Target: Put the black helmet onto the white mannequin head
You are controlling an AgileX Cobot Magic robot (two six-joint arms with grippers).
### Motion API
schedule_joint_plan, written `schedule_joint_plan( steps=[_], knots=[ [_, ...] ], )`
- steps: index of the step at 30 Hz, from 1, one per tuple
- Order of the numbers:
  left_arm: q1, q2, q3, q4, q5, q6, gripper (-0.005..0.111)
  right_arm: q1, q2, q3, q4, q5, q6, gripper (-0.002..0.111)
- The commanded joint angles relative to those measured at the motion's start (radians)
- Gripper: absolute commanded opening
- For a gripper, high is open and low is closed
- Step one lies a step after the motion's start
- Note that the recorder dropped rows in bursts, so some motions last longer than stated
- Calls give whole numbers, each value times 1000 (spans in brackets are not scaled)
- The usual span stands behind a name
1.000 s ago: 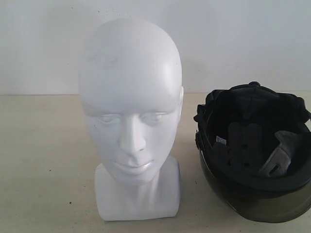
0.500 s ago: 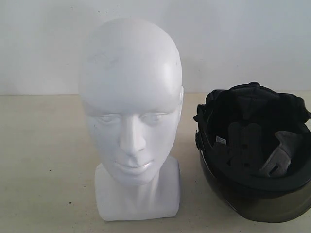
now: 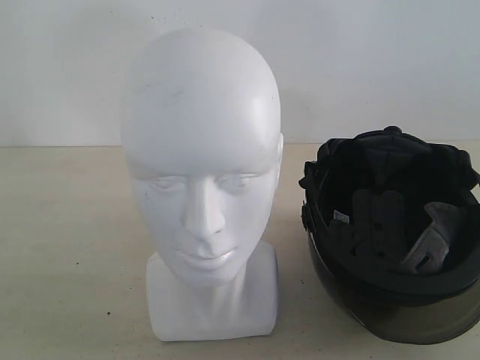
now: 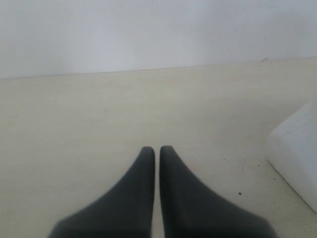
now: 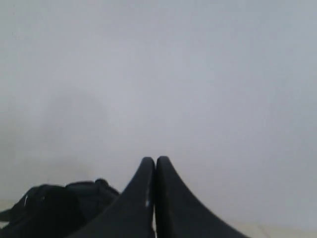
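Note:
The white mannequin head (image 3: 201,172) stands upright on the table, facing the exterior camera, bare on top. To its right the black helmet (image 3: 394,232) lies upside down, padded lining up and smoky visor toward the front. Neither arm shows in the exterior view. In the left wrist view my left gripper (image 4: 157,148) is shut and empty above bare table, with a corner of the mannequin head's base (image 4: 297,158) off to one side. In the right wrist view my right gripper (image 5: 155,159) is shut and empty, pointing at the wall, with the helmet (image 5: 54,208) low beside it.
A beige table (image 3: 67,247) carries both objects, and a plain white wall (image 3: 360,60) rises behind it. Small dark specks dot the tabletop (image 4: 239,193).

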Motion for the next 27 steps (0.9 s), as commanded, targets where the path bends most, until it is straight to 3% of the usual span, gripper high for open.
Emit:
schedule_joint_plan(
  steps=[1,8,12,20,27],
  knots=[
    [-6,-4,4,-8,0,-3,5,-4,2,-125,3,21,-46,0],
    [-6,-4,4,-8,0,-3,5,-4,249,-347,3,195,-51,0],
    [-6,-4,4,-8,0,-3,5,-4,368,-416,3,178,-48,0],
    [-6,-4,4,-8,0,-3,5,-4,416,-428,3,53,-42,0],
    [-6,-4,4,-8,0,-3,5,-2,464,-428,12,88,150,0]
  ],
)
